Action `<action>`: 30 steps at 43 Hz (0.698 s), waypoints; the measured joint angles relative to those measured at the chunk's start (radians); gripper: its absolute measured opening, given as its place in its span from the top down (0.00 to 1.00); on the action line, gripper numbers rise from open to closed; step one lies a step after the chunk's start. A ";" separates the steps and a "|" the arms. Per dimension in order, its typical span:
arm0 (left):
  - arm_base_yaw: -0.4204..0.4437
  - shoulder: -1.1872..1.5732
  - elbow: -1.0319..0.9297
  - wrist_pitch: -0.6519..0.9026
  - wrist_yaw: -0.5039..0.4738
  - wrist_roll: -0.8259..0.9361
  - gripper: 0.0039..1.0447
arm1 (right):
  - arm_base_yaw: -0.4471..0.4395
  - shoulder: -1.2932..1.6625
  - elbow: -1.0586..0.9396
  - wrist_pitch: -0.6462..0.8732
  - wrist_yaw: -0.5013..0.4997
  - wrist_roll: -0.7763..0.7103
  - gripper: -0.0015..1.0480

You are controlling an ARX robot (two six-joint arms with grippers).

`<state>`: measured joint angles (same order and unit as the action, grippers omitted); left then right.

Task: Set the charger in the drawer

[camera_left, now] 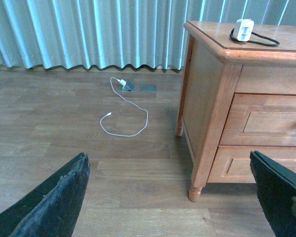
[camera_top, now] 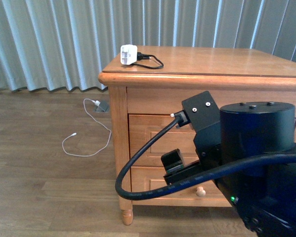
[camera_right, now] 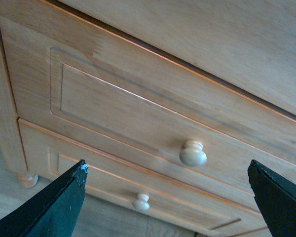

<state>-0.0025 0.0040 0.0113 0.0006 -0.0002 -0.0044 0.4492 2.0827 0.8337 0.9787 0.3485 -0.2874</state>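
Nothing done yet. Charger [camera_top: 129, 54] sits on cabinet surface [camera_top: 222, 61], near corner, not gripped. Drawer [camera_right: 128, 108] shut. Its knob [camera_right: 193, 153] lies ahead of right claw [camera_right: 166, 168], spread wide, empty. Left claw [camera_left: 168, 157] released, empty. Remaining: open drawer, fetch charger, place inside.

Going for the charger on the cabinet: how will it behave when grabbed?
The charger is a small blocky cube, so probably rigid and light. It stands on the glossy cabinet top, so it may slide or tip if nudged. Its black cable looks floppy and will likely trail behind.
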 joint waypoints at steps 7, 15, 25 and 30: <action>0.000 0.000 0.000 0.000 0.000 0.000 0.06 | -0.011 0.103 0.086 0.041 0.002 -0.030 0.08; 0.000 0.000 0.000 0.000 0.000 0.000 0.06 | -0.037 0.169 0.148 0.056 0.000 -0.050 0.08; 0.000 0.000 0.000 0.000 0.000 0.000 0.06 | -0.066 0.222 0.212 0.069 -0.008 -0.072 0.08; 0.000 0.000 0.000 0.000 0.000 0.000 0.06 | -0.080 0.252 0.234 0.071 -0.010 -0.079 0.08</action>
<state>-0.0025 0.0040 0.0113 0.0006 -0.0002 -0.0044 0.3687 2.3348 1.0679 1.0496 0.3382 -0.3668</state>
